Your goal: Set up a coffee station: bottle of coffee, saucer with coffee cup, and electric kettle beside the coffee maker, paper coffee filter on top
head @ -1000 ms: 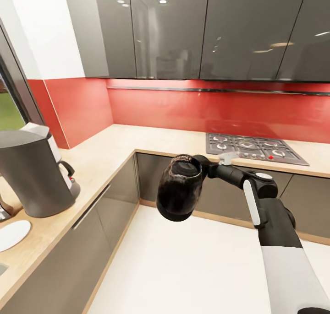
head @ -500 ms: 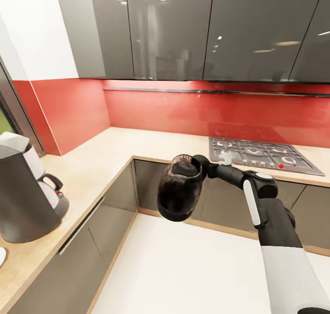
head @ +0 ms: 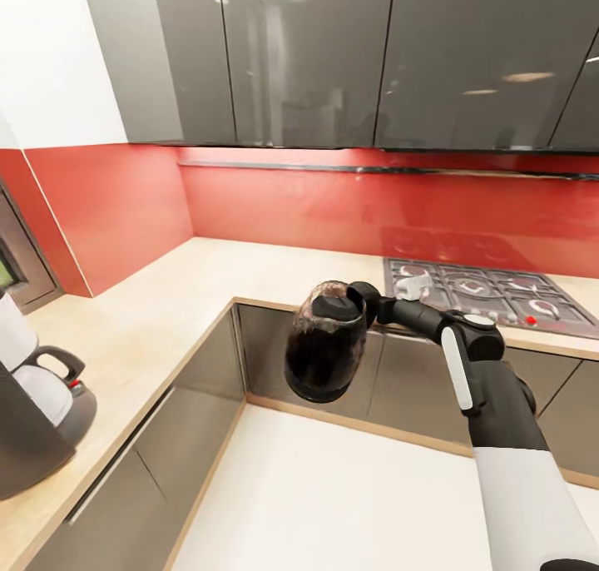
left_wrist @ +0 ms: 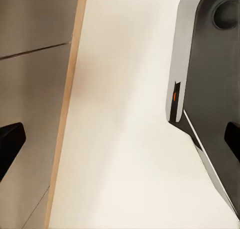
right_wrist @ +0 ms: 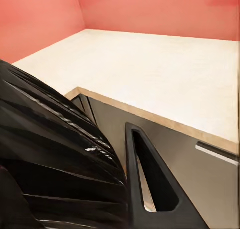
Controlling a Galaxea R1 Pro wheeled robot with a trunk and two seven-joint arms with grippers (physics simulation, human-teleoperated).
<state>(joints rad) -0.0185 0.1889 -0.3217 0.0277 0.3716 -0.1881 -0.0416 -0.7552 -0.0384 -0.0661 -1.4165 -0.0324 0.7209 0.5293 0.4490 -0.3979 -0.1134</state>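
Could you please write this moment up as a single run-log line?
phase: carrying | right gripper: jaws shut on electric kettle, over floor | coffee maker: on kitchen countertop | left gripper: jaws open, empty

Your right pincer (head: 359,298) is holding the electric kettle (head: 324,342) up in the air. Far off to its left, the coffee maker (head: 33,404) is cut by the frame edge.

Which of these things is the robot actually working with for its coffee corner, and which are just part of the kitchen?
Part of the job:
- electric kettle, carried in the right gripper above the floor
- coffee maker, at the head view's left edge
- kitchen countertop

Just kitchen:
- gas hob
- red backsplash
- upper cabinets
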